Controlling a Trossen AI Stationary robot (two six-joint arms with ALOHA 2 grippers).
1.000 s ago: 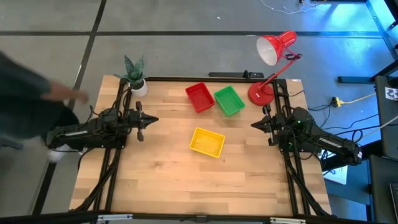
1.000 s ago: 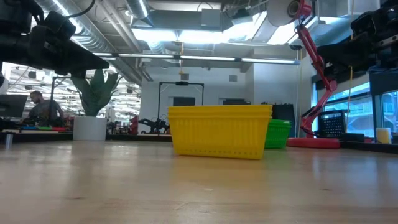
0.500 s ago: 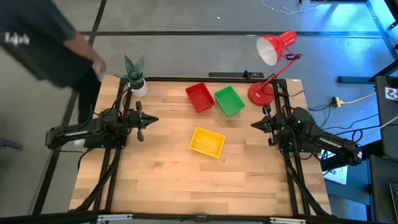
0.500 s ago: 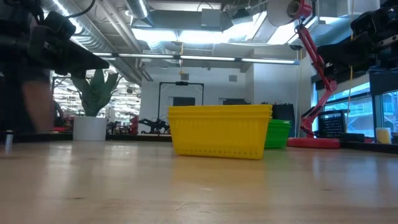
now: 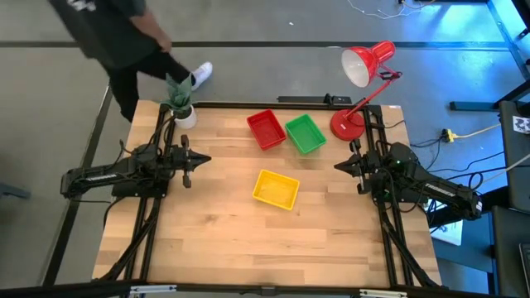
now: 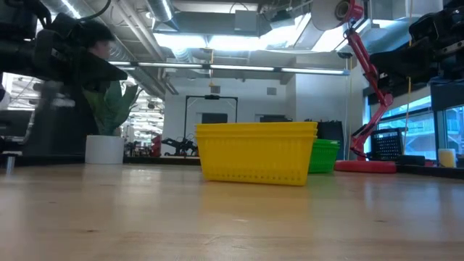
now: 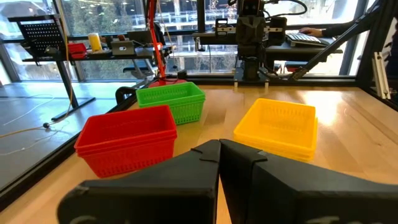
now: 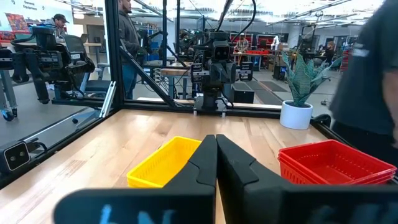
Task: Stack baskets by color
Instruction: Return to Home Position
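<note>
while both arms are held up along the sides of the tabletop (image 5: pixel 248 240), we find the left claw (image 5: pixel 201 160) at nine o'clock and the right claw (image 5: pixel 339 165) at three o'clock, each pressed together, pinching nothing. the red baskets (image 5: pixel 266 129) sit nested as one stack toward twelve o'clock, the green baskets (image 5: pixel 305 133) just beside them on their three o'clock side, the yellow baskets (image 5: pixel 276 189) apart near the centre. a person (image 5: pixel 116 33) is beyond the eleven o'clock corner.

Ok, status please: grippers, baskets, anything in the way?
Left gripper and right gripper shut, empty, parked apart. Red stack, green stack, yellow stack complete. Person beside plant, not reaching in.
</note>
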